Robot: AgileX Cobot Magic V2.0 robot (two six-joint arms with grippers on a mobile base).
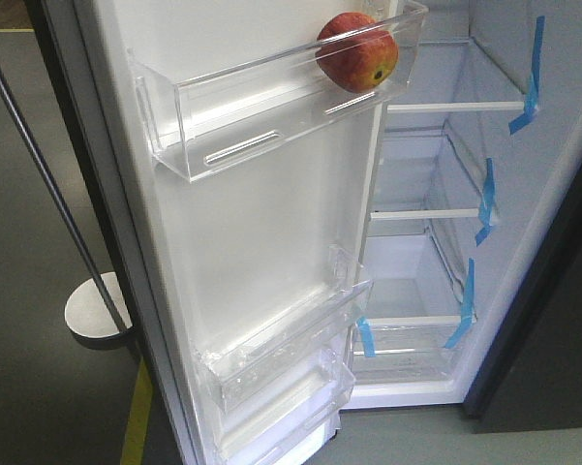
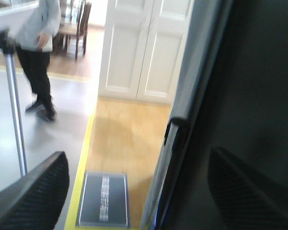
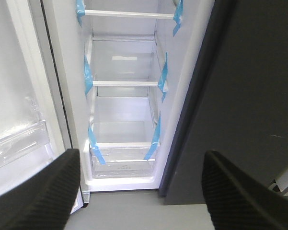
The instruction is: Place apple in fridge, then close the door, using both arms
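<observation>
The apple (image 1: 357, 51), red with yellow patches, lies in the top clear bin (image 1: 271, 107) of the open door (image 1: 261, 232). The fridge (image 1: 436, 223) stands open, white inside, with glass shelves and blue tape strips (image 1: 486, 199). In the right wrist view the fridge (image 3: 124, 96) is straight ahead, and my right gripper (image 3: 141, 191) is open and empty in front of its lower compartment. My left gripper (image 2: 139, 191) is open and empty; the door's dark outer edge (image 2: 175, 158) runs between its fingers, the right finger (image 2: 249, 187) against the dark outer face.
A metal pole (image 1: 48, 174) on a round base (image 1: 97, 310) stands left of the door. Yellow floor tape (image 1: 136, 417) runs below it. A person (image 2: 36, 52) walks behind the door, near white cupboard doors (image 2: 144, 48). The other dark grey door (image 3: 244, 96) is shut at the right.
</observation>
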